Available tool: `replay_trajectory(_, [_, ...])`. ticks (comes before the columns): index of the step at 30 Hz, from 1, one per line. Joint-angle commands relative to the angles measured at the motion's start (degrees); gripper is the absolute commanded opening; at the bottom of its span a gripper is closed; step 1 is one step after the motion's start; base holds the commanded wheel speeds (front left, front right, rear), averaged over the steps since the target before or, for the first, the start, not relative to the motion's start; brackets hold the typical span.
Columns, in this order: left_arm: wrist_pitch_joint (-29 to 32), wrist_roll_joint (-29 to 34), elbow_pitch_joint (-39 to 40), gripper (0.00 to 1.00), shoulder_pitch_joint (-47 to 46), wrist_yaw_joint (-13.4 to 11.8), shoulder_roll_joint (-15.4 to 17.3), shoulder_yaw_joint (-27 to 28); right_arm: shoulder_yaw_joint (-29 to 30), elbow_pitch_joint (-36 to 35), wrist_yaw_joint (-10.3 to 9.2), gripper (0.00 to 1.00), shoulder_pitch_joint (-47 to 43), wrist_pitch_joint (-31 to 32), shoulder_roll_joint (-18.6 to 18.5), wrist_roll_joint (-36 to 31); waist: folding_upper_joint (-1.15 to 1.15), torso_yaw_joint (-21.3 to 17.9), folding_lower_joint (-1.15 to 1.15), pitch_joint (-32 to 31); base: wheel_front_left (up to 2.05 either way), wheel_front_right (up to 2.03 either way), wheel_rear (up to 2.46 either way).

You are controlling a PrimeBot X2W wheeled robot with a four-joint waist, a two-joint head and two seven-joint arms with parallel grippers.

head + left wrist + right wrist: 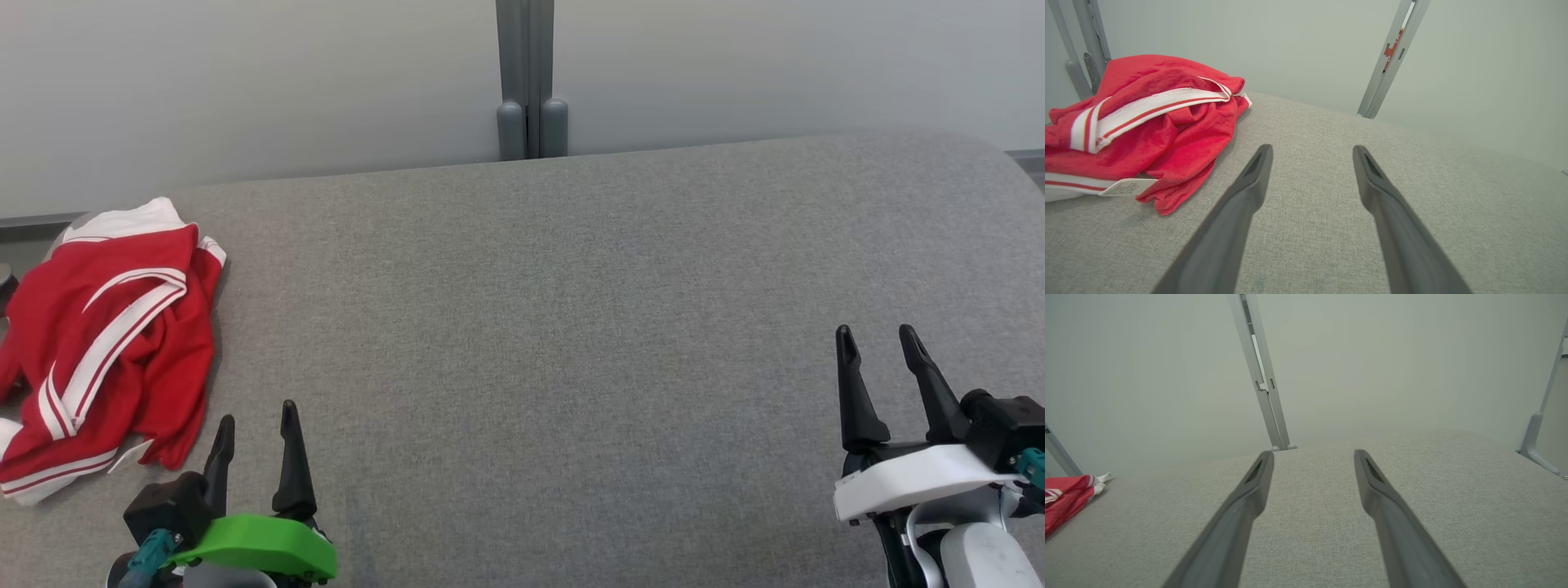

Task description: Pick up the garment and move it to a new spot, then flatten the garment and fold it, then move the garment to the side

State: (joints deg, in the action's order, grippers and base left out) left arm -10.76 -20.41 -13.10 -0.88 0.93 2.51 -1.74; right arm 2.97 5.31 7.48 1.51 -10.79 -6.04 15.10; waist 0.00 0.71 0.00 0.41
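- Head view: the crumpled red fabric garment with white stripes point(106, 343) lies in a heap on the grey woven upholstered surface point(571, 367). It is ahead of and to the left of the left pincer point(257, 413), near it but not touching.
- Left pincer: both dark fingers stand spread apart with nothing between them. They point across bare surface, and the heap sits off their left side.
- Left wrist view: a white label point(1128, 187) shows at the near edge of the heap, on the side closest to the left finger.
- Right pincer point(876, 331): the fingers are likewise spread and empty. The garment is well apart from it, far off to its left, with bare surface between.
- Progress: judged to be at the start. No stage appears done: the garment is bunched, neither flattened nor folded, and neither pincer has hold of it.
- Remaining: pick-up and transfer to a new spot, probably the bare area between the two pincers. Flattening, folding and the move to the side follow.
- Caution: the side of the heap farthest from the left pincer may overhang the surface edge. This cannot be confirmed.
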Motion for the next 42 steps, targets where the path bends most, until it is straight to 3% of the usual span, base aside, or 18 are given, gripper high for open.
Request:
replay_trajectory(1, [-0.7, 1.6, 0.5, 1.0, 0.3, -0.1, 0.5, 0.0, 0.1, -0.2, 0.02, 1.0, 0.3, -0.6, -0.3, -1.5, 0.0, 0.0, 0.0, 0.0, 0.0, 0.0, 0.0])
replay_trajectory(17, [-2.5, 9.1, -0.5, 1.0, 1.1, 2.0, 0.5, -0.1, 0.7, 0.0, 0.02, 1.0, 0.1, -2.6, -0.6, -8.1, 0.0, 0.3, 0.0, 0.0, 0.0, 0.0, 0.0])
replay_trajectory(42, [-4.5, 15.1, -1.5, 1.0, 1.3, 1.4, 0.6, 1.4, 0.7, 1.6, 0.01, 1.0, -0.7, -4.4, -0.9, -13.6, 0.0, 0.4, 0.0, 0.0, 0.0, 0.0, 0.0])
